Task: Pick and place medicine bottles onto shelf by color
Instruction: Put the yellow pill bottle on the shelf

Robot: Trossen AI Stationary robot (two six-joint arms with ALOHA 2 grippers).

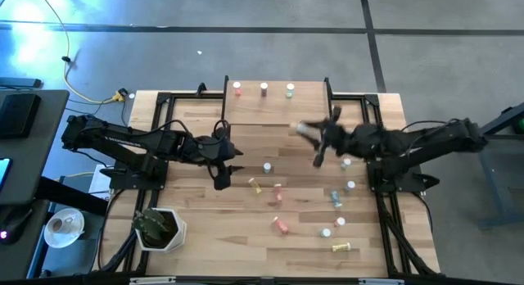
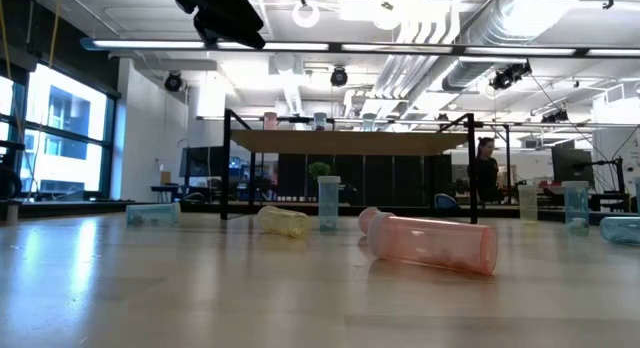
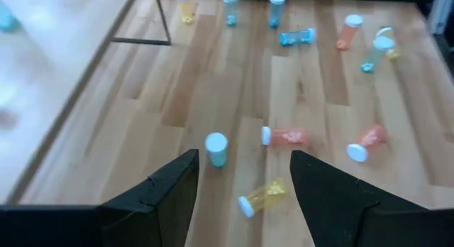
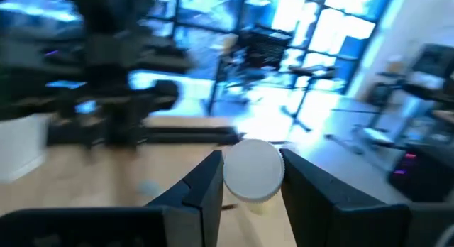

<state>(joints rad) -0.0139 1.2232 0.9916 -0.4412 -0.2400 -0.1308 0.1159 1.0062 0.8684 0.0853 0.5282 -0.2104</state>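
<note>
The wooden tabletop (image 1: 205, 236) fills the middle of the high view, with a dark arm reaching in from each side. At its far edge stands the shelf (image 1: 277, 105), a light board on thin black legs; three medicine bottles stand upright in a row along the shelf's far side, a red one (image 1: 237, 89) on the left, a darker one (image 1: 264, 89) in the middle and a green one (image 1: 290, 90) on the right.

The left arm lies over the left half of the table, and the left gripper (image 1: 221, 180) hangs above bare wood left of the scattered bottles, its fingers (image 3: 174, 194) partly open with nothing between them. The right arm comes in from the right; the right gripper (image 1: 315, 136) is raised near the shelf's near right corner, and its fingers are narrowed on a white-capped bottle (image 4: 253, 170), whose body colour I cannot tell.

A potted plant (image 1: 157, 228) sits at the near left corner of the table.

The remaining bottles lie loose on the right half. A blue one (image 1: 267, 167) stands upright near the centre, a yellow one (image 1: 255, 186) lies just nearer, and a pink one (image 1: 277, 192) lies beside it to the right. A red bottle (image 1: 281, 225) lies nearer still, and another yellow one (image 1: 343, 248) rests by the near right edge.
</note>
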